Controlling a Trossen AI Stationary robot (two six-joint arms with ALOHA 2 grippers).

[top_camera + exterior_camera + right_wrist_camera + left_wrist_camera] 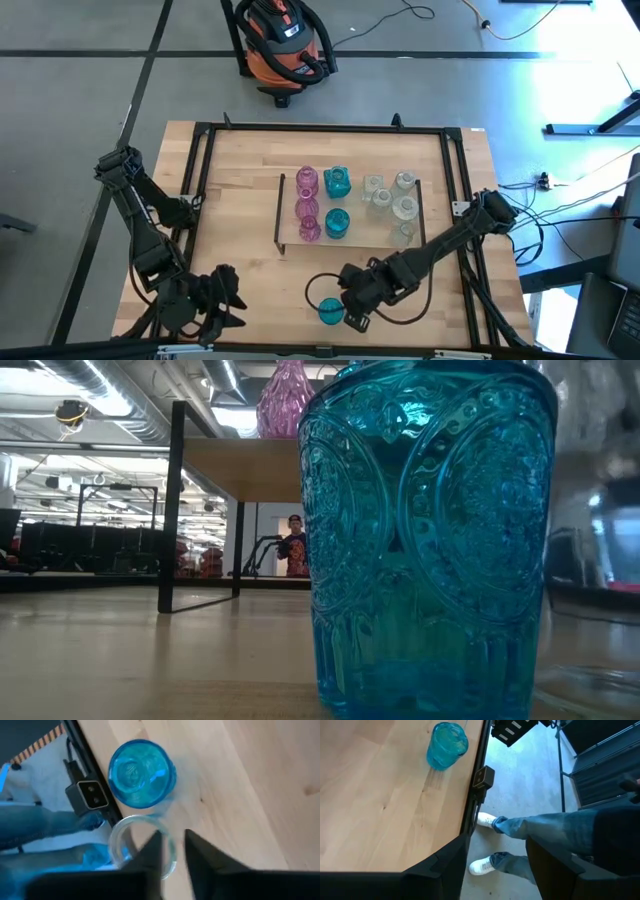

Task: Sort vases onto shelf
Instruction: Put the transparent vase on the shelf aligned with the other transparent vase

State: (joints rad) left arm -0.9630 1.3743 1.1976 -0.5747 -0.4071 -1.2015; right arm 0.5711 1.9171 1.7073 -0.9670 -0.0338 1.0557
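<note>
The surface [240, 200] carries the shelf [360, 238] well beyond the right gripper [172, 855], its vases in columns by colour, so the clear column looks like the goal for what the jaws hold. Those jaws are drawn close across the rim of a clear vase [120, 837], seemingly pinching its wall, with a teal vase [141, 772] just beside them and the surface's edge close behind, so lifting straight up looks safest before crossing the bare wood ahead. The left gripper [497, 845] waits at the same edge, jaws spread and empty.
</note>
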